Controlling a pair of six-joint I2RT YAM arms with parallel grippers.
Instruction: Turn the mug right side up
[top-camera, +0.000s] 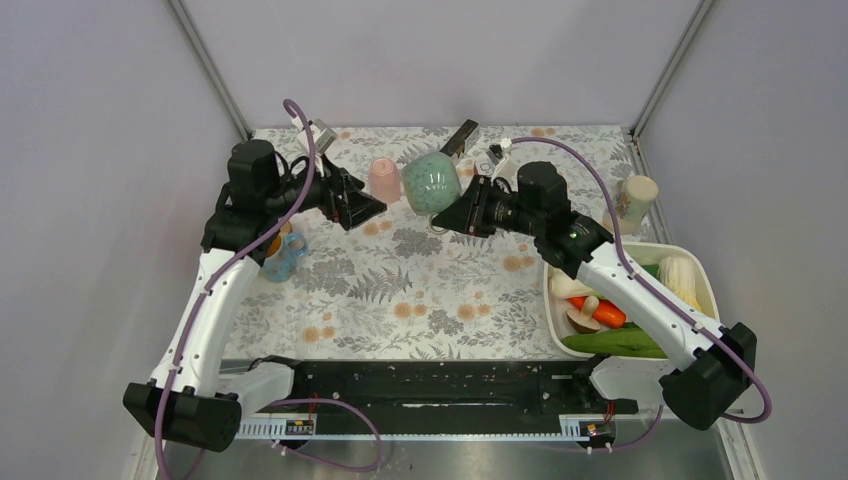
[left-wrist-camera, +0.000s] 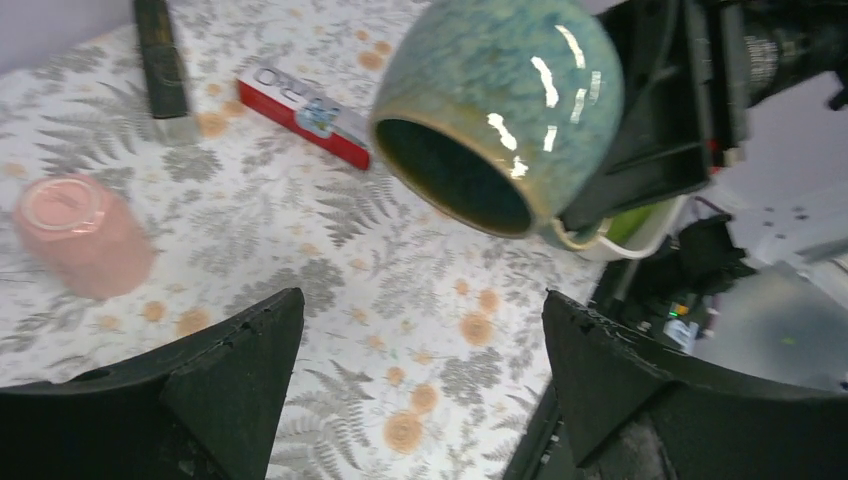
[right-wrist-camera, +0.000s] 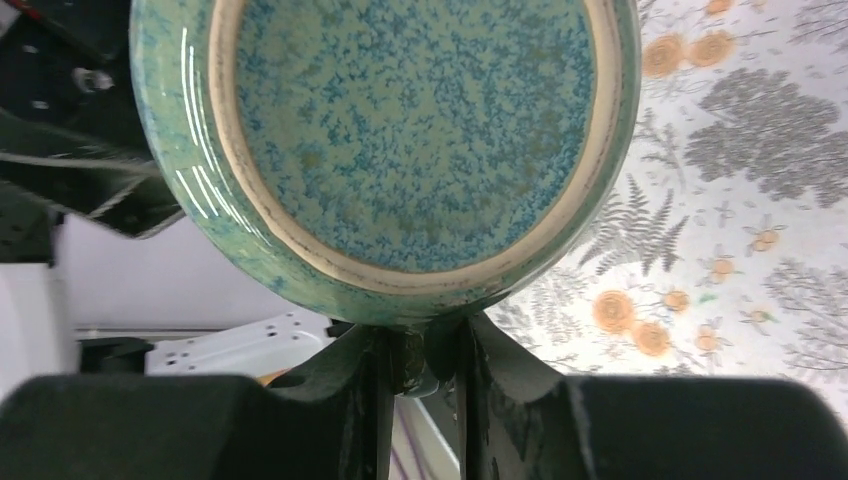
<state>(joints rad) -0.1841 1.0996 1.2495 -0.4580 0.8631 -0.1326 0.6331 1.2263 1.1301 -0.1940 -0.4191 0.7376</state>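
The mug (top-camera: 431, 182) hangs in the air above the counter (top-camera: 440, 300), near the middle of the far edge. It is tipped on its side. The right pincer (top-camera: 447, 222) is clamped on the mug's handle; the right wrist view shows the two fingers (right-wrist-camera: 375, 375) pressed against the handle below the speckled base. The mouth faces the left pincer (top-camera: 375, 208), and the left wrist view looks into the dark inside. The left pincer's jaws stand wide apart, holding nothing, just beside the mug and not touching it.

A pink cup (top-camera: 384, 179) stands on the counter beside the mug, towards the far edge. A red box (left-wrist-camera: 305, 115) and a black bar (top-camera: 459, 137) lie by the far edge. A basket (top-camera: 700, 275) of vegetables sits at the right edge.
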